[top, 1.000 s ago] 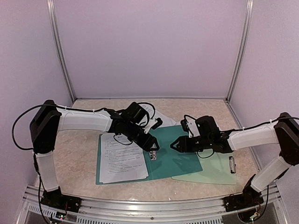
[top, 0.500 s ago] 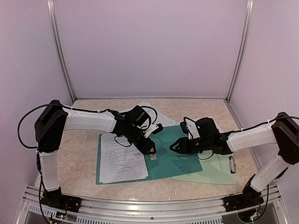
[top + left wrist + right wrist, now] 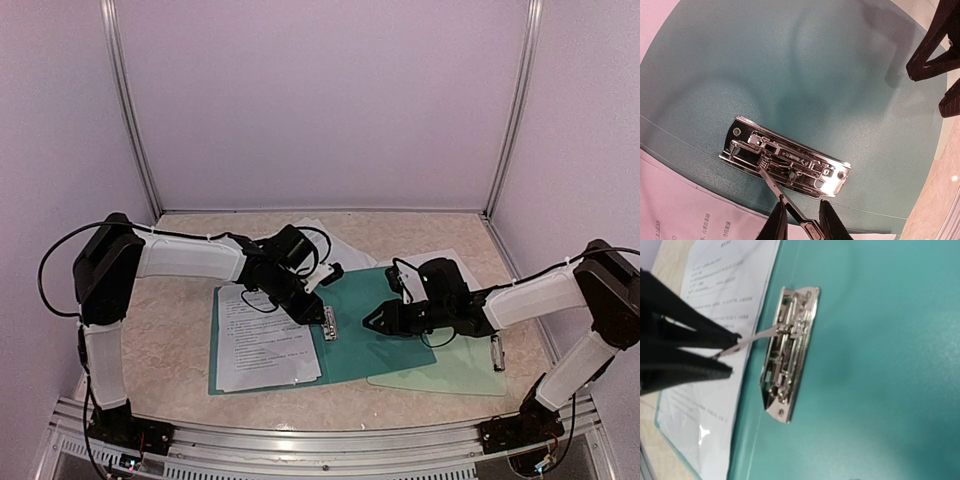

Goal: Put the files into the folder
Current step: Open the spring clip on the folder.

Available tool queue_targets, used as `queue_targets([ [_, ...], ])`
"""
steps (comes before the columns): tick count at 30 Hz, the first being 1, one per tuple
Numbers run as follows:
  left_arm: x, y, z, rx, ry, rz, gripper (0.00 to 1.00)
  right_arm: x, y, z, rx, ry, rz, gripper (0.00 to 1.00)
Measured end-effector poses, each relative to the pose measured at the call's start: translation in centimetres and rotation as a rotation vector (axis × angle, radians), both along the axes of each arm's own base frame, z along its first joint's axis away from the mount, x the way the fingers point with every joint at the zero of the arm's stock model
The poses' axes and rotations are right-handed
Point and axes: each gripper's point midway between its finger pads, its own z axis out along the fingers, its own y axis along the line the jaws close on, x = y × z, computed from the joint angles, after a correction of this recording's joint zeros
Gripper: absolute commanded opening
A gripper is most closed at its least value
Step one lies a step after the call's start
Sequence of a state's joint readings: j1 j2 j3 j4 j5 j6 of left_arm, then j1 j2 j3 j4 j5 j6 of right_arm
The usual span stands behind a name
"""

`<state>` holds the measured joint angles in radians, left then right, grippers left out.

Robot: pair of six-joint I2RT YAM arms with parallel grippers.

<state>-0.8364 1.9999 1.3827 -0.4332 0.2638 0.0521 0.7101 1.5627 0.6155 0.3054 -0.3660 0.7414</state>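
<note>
Left tool (image 3: 799, 226) pinches the lever (image 3: 785, 202) of the folder (image 3: 385, 345) clamp (image 3: 785, 157), clear only up close; right tool (image 3: 372, 322) hovers part-open.

Open teal folder (image 3: 385, 335), printed files (image 3: 262, 340) inside left.

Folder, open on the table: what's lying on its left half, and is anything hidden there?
A printed white sheet lies on the left half of the folder, beside the metal clamp. Whether more sheets lie beneath it cannot be seen.

White-sleeved arms (image 3: 185, 258), black joints, looping cables
</note>
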Motion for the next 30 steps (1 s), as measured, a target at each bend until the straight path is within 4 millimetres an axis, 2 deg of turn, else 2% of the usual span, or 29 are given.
queue_targets([
  [7, 1.2, 0.1, 1.1, -0.041, 0.02, 0.021, 0.23, -0.1, 0.2, 0.1, 0.012, 0.006, 0.005, 0.39],
  [12, 3.2, -0.4, 2.5, -0.092, 0.034, 0.05, 0.31, -0.1, 0.2, -0.1, 0.011, 0.008, 0.004, 0.38],
  [15, 4.2, -0.6, 2.6, -0.111, 0.044, 0.063, 0.32, -0.2, 0.1, -0.4, 0.007, 0.014, 0.004, 0.38],
  [21, 5.5, -0.3, 0.8, -0.097, 0.084, 0.088, 0.34, -0.3, 0.0, -0.6, 0.005, 0.017, 0.003, 0.38],
  [25, 5.5, 0.2, -0.6, -0.076, 0.123, 0.109, 0.4, -0.3, 0.0, -0.6, 0.005, 0.018, 0.003, 0.38],
  [30, 5.9, 0.6, -0.7, -0.08, 0.134, 0.138, 0.44, -0.3, 0.0, -0.6, 0.006, 0.018, 0.003, 0.38],
])
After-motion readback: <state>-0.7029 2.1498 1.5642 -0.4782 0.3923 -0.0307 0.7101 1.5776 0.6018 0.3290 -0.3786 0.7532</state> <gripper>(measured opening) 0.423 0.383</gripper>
